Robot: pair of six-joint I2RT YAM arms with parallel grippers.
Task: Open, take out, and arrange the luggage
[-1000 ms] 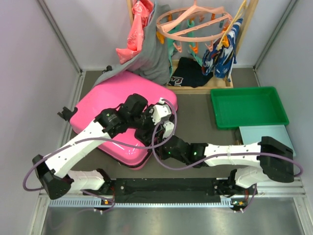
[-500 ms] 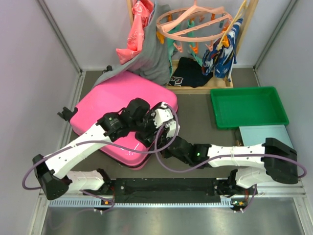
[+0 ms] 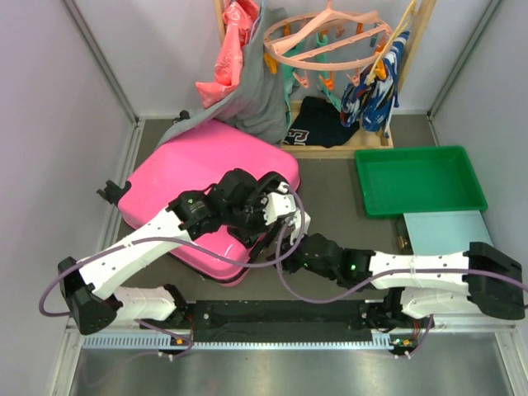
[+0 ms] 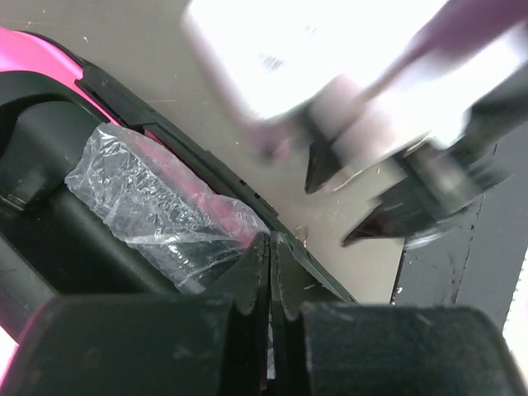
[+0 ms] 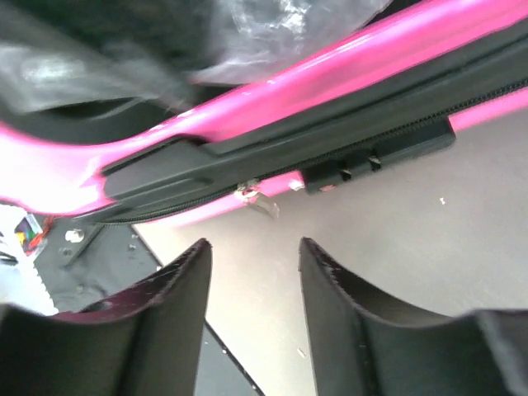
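The hot-pink luggage (image 3: 206, 165) lies flat and closed on the left of the table. My left gripper (image 3: 280, 221) reaches over it to its near right edge. In the left wrist view that gripper (image 4: 271, 239) is shut, its tips against the black zipper trim, beside a plastic-wrapped handle (image 4: 157, 206). Whether it pinches anything thin I cannot tell. My right gripper (image 3: 290, 246) sits just below, open, blurred in the left wrist view (image 4: 328, 213). In its own view the right gripper (image 5: 254, 242) faces the luggage (image 5: 330, 66) side. A small zipper pull (image 5: 262, 205) hangs free just beyond its tips.
A green tray (image 3: 419, 180) and a pale teal flat box (image 3: 450, 227) lie on the right. A wooden clothes rack with a round peg hanger (image 3: 326, 41) stands at the back. A grey garment (image 3: 247, 99) drapes onto the luggage's far edge.
The left gripper closed at the luggage's edge after sliding right. The right gripper opened and backed off slightly, and its arm swung lower and further right.
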